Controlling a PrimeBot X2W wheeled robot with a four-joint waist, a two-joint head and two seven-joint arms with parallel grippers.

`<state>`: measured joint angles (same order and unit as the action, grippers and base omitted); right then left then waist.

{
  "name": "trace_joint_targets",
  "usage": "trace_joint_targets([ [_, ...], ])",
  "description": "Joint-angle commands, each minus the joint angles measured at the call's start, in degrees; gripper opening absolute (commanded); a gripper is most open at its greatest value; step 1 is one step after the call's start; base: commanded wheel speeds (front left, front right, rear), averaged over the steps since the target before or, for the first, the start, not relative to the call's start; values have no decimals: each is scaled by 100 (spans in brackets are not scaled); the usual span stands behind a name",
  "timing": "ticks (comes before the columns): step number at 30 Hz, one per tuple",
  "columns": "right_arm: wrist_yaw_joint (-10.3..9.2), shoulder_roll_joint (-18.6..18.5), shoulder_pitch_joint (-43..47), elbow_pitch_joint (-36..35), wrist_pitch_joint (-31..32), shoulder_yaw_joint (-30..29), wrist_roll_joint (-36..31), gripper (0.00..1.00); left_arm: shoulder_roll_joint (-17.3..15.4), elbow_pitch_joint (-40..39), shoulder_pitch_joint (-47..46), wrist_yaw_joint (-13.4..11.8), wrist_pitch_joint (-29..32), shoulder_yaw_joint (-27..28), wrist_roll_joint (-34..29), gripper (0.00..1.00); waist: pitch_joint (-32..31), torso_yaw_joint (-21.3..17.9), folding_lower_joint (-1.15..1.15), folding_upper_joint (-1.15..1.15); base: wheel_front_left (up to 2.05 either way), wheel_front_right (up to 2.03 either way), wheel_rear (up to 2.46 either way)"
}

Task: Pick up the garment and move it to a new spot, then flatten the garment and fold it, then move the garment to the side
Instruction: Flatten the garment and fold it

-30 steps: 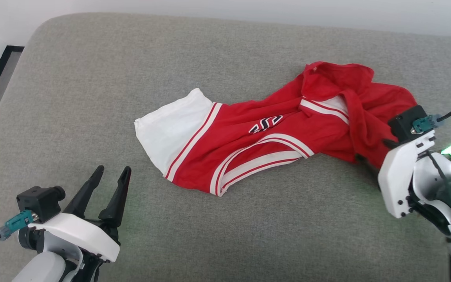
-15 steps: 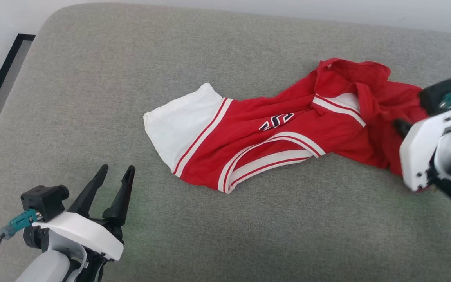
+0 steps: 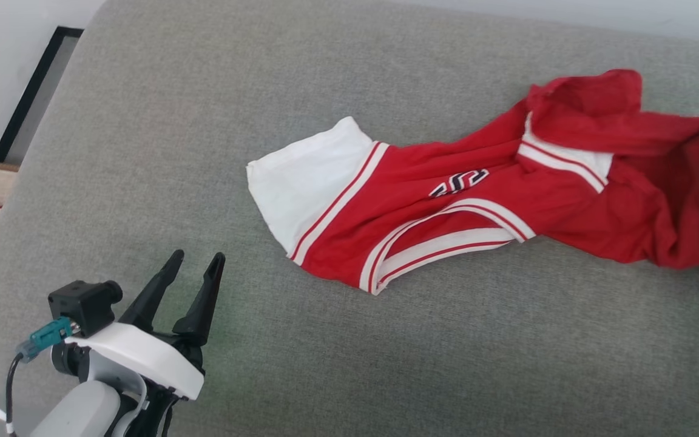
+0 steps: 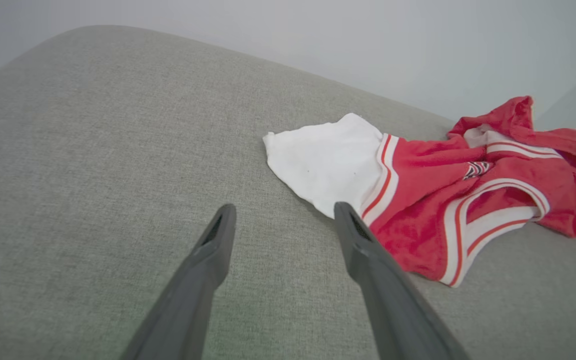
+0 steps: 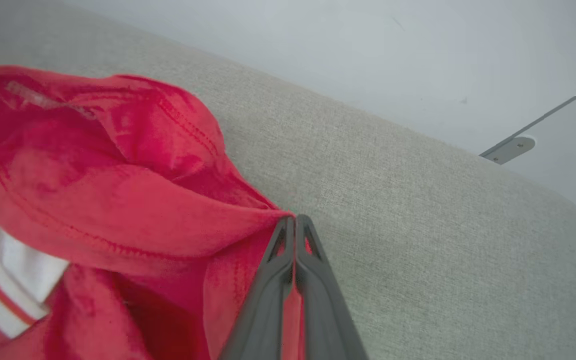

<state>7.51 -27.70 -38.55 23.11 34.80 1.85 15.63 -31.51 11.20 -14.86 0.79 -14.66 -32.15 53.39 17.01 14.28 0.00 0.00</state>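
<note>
1. The right gripper point(image 5: 295, 220) has its 2 fingers pressed together, pinching a fold of red cloth at the edge of the garment point(image 5: 118, 200).
2. The left gripper point(image 3: 198, 261) is spread wide and holds nothing. It sits over the grey cushion point(image 3: 204, 121), apart from the garment.
3. Black, white-outlined lettering point(image 3: 459, 182) on the chest is creased into folds and cannot be read.
4. The garment lies crumpled on the cushion's right half. It has a red body, 1 white sleeve spread flat toward the left, and red-white striped trim. Its right end is bunched at the right gripper.
</note>
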Motion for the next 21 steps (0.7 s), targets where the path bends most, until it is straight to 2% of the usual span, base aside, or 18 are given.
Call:
trace_joint_targets([
  [1, -4, -36, -106, 156, -67, -37, -64, 0, 14, 20, -63, 29, -12, -9, -33, 100, 39, 40, 0, 0, 0, 0, 0],
  [4, -4, 16, -322, 731, -192, -119, -251, 0, 39, 60, -125, 54, -15, -22, -55, 100, 76, 86, 0, 0, 0, 0, 0],
  [5, -4, 9, -397, 879, -252, -127, -320, 18, 52, 70, -137, 59, -17, -20, -52, 100, 86, 96, 0, 0, 0, 0, 0],
  [6, -4, 15, -483, 1029, -308, -182, -363, 67, 64, 85, -142, 66, -20, -20, -51, 100, 93, 102, 0, 0, 0, 0, 0],
  [7, -3, 41, -543, 1166, -367, -211, -427, 100, 77, 101, -143, 69, -22, -19, -51, 100, 96, 107, 0, 0, 0, 0, 0],
  [10, -4, 98, -626, 1367, -500, -157, -555, 100, 95, 150, -131, 78, -29, -10, -68, 100, 67, 110, 0, 0, 0, 0, 0],
  [14, -3, 127, -540, 1219, -684, 25, -468, 100, 102, 195, -77, 67, -37, 22, -83, 100, -15, 79, 0, 0, 0, 0, 0],
  [21, -4, 143, -51, 127, -450, 620, 122, 100, 65, 159, 39, 4, -48, 84, -95, 100, -155, 1, 0, 0, 0, 0, 0],
])
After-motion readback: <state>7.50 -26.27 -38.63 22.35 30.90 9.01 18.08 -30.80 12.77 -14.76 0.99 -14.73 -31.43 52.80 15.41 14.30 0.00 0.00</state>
